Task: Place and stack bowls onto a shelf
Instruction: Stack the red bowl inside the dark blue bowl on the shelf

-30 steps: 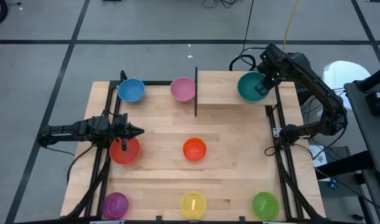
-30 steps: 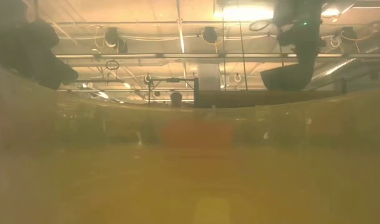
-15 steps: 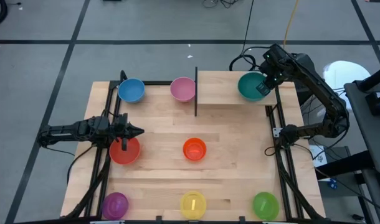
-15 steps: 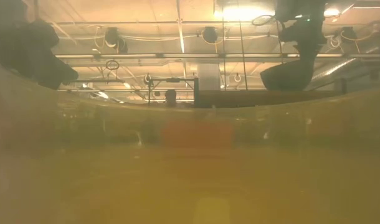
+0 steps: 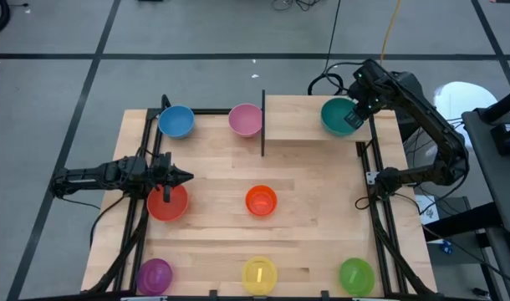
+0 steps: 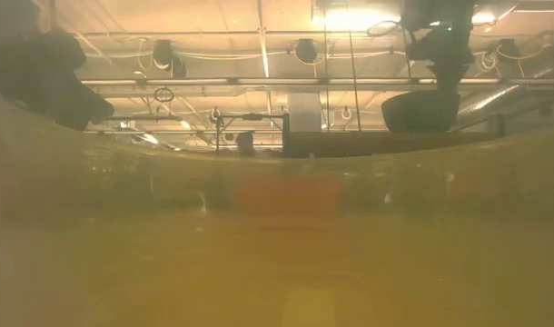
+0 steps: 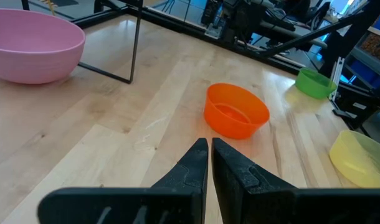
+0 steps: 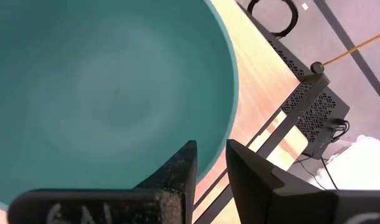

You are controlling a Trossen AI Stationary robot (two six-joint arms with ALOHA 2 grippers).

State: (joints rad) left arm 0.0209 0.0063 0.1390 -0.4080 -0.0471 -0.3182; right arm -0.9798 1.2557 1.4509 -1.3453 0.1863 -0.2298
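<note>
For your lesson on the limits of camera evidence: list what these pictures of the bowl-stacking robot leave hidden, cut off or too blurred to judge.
- Low view: a yellow blur fills the lower frame, hiding the tabletop.
- Low view: whether the teal bowl touches the shelf; it shows only as a dark silhouette.
- High view: the table is cut by the bottom edge.
- Right wrist view: the teal bowl hides the shelf beneath the right gripper.

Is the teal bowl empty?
Empty: the teal bowl, gripped at its rim by the right gripper, shows only bare inside.

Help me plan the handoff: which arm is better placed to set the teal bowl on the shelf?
Right. The right gripper grips the teal bowl above the shelf; the left gripper sits shut by the red bowl.
</note>
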